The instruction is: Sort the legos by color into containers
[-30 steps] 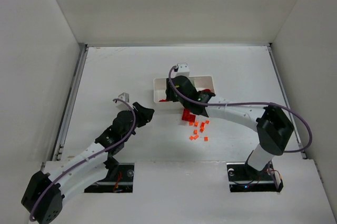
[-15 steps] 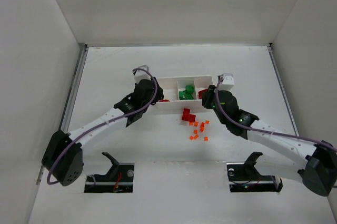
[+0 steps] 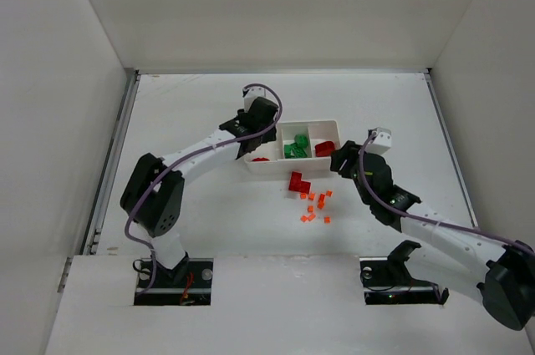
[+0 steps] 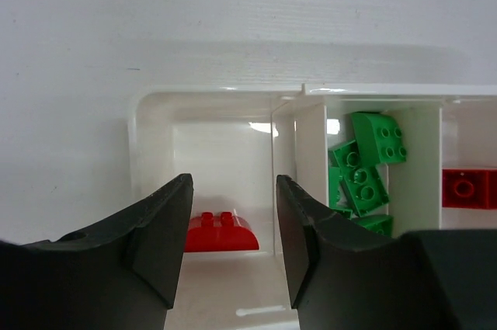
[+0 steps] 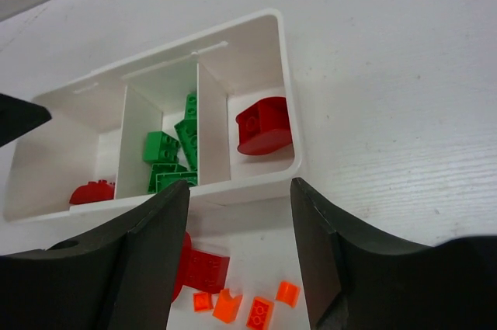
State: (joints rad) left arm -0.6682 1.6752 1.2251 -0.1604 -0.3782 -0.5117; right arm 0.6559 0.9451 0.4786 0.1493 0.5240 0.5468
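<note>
The green legos [image 3: 293,150] lie in the middle compartment of the white tray [image 3: 333,127]. A red brick [image 4: 221,233] sits in its left compartment and a second red brick [image 5: 264,126] in its right. Just near of the tray, loose red bricks [image 3: 298,181] rest on the desk [image 3: 192,104], with tiny orange bits [image 3: 316,205] scattered beside them, perhaps a dozen. My left tool [image 4: 231,190] hangs over the left compartment, jaws apart and empty. My right tool [image 5: 239,186] hovers by the tray's near right corner, likewise released.
</note>
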